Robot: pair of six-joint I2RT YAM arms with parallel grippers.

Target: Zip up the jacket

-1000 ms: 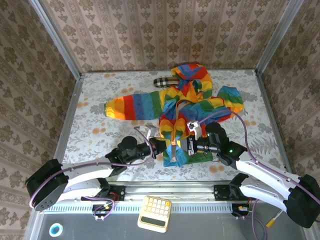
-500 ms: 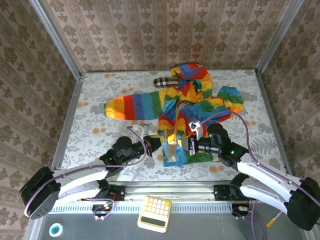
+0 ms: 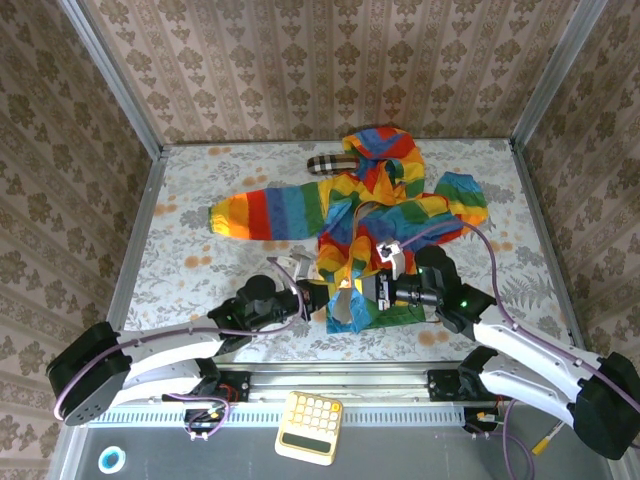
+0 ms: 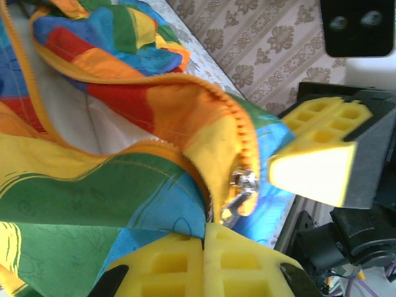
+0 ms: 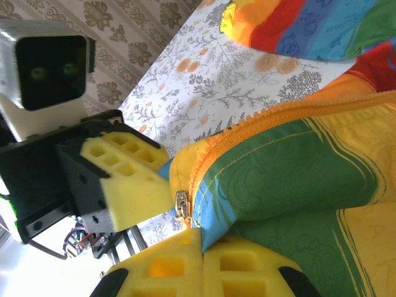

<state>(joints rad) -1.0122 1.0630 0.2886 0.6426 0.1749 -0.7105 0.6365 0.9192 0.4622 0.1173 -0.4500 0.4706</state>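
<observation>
The rainbow-striped jacket (image 3: pixel 395 205) lies crumpled at the table's middle, hood at the back, one sleeve stretched left. Its bottom hem is raised between the two grippers. My left gripper (image 3: pixel 322 296) is shut on the blue hem fabric (image 4: pixel 179 204) beside the orange zipper. The metal slider (image 4: pixel 245 183) hangs just above the left gripper (image 4: pixel 205 230). My right gripper (image 3: pixel 362 290) faces it and is shut on the other hem corner (image 5: pixel 216 213). In the right wrist view the slider (image 5: pixel 181 204) sits just above the right gripper (image 5: pixel 202 238). Above the slider the zipper teeth stand apart.
A small tan-black-white plaid item (image 3: pixel 332 164) lies behind the jacket near the hood. A yellow keypad block (image 3: pixel 310 427) rests on the front ledge below the rail. Metal frame rails edge the table on both sides.
The left arm drew back to the left, then returned toward the jacket. The hem stayed pinched in both grippers. The right arm barely moved.
</observation>
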